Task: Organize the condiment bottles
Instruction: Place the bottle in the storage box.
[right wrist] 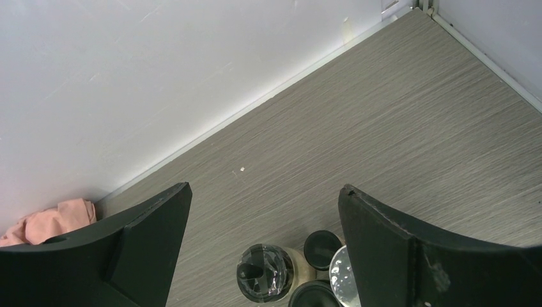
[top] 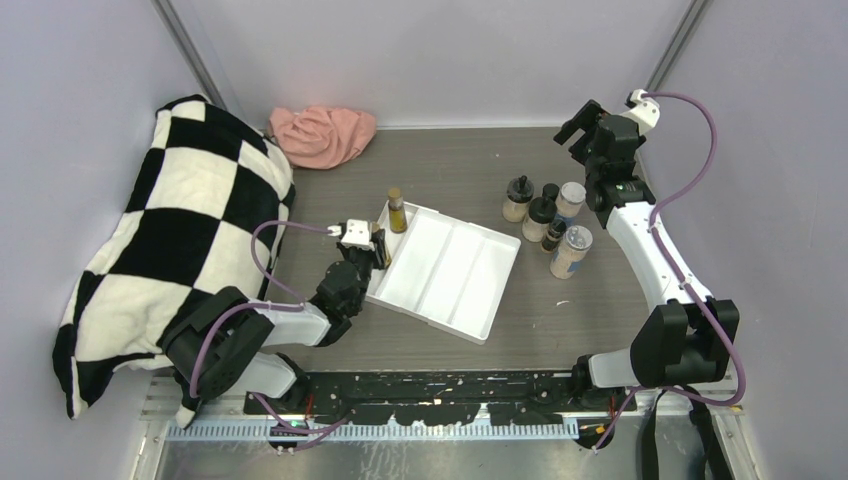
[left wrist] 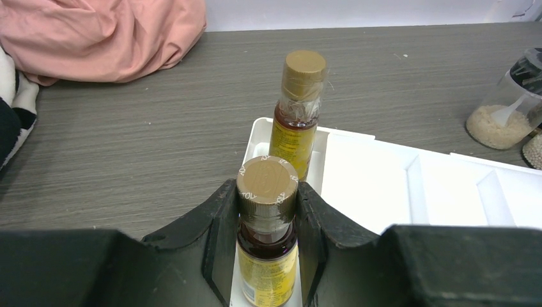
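My left gripper [top: 375, 248] [left wrist: 267, 198] is shut on the cap and neck of a slim yellow brown-capped bottle [left wrist: 267, 262], upright over the leftmost compartment of the white tray [top: 455, 268] [left wrist: 383, 185]. I cannot tell if its base rests there. A second yellow bottle [top: 397, 210] [left wrist: 295, 121] stands at that compartment's far end. My right gripper [top: 590, 125] [right wrist: 265, 192] is open and empty, high above a cluster right of the tray: two black-lidded beige jars [top: 517, 198] [right wrist: 268, 272], two tiny dark bottles [top: 551, 192], two silver-lidded shakers [top: 572, 250].
A black-and-white checked cushion [top: 170, 230] fills the left side. A pink cloth [top: 322, 135] lies at the back wall. Enclosure walls stand close on the left, back and right. The tray's other compartments hold nothing.
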You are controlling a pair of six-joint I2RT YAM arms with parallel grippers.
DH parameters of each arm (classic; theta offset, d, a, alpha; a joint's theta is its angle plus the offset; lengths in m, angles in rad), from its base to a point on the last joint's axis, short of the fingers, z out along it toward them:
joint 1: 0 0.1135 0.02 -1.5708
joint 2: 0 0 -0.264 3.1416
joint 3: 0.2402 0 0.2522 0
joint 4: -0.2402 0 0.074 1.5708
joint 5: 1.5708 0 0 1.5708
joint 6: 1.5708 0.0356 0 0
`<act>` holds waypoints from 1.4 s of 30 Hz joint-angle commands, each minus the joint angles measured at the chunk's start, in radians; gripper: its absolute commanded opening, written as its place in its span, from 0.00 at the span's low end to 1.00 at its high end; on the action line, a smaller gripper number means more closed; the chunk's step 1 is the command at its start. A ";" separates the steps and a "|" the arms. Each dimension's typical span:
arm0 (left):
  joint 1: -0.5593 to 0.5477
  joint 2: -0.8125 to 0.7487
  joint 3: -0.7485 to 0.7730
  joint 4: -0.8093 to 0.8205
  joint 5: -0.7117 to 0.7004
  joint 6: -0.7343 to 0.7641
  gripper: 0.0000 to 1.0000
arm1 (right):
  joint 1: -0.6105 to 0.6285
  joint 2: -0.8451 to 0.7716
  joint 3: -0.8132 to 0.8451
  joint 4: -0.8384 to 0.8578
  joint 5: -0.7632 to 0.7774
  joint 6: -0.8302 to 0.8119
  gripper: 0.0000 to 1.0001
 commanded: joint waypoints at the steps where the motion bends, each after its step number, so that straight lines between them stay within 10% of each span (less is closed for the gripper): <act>1: 0.005 -0.014 0.000 0.122 -0.018 -0.008 0.00 | -0.001 -0.006 -0.001 0.049 0.003 -0.003 0.91; 33: 0.004 0.067 0.004 0.189 -0.007 0.077 0.01 | -0.001 -0.002 -0.004 0.050 0.003 -0.007 0.91; 42: 0.001 0.063 -0.002 0.189 -0.013 0.060 0.53 | -0.001 0.001 0.002 0.049 0.000 -0.006 0.91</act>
